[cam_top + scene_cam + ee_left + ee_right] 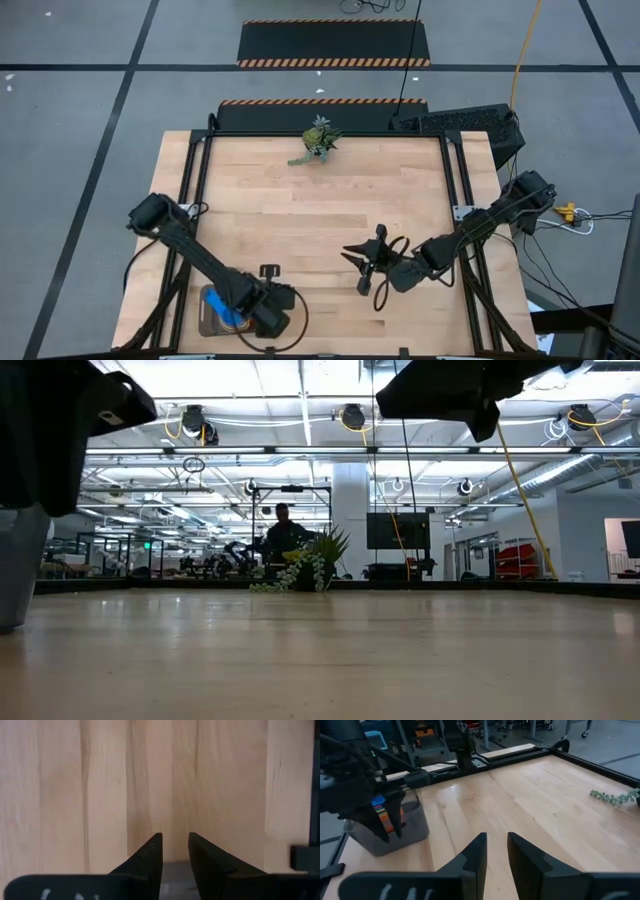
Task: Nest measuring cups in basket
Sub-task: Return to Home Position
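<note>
The dark grey mesh basket (208, 322) stands on the table at the near left corner. The measuring cups (382, 816) are nested inside it as a striped stack, with blue (226, 308) on top. My left gripper (175, 836) hangs right by the basket, pointing steeply down. Its fingers (396, 822) are a narrow gap apart with nothing between them, and the basket's grey wall (175, 872) shows just behind them. My right gripper (496, 835) hovers over the table's right middle (362, 262). It points left across the table, its fingers a narrow gap apart and empty.
A small green leafy plant (316, 142) lies at the far edge. Bare wood (300, 220) stretches between it and the arms. A black frame rail (455, 230) runs along the table's sides. A person (283, 530) stands in the room beyond the table.
</note>
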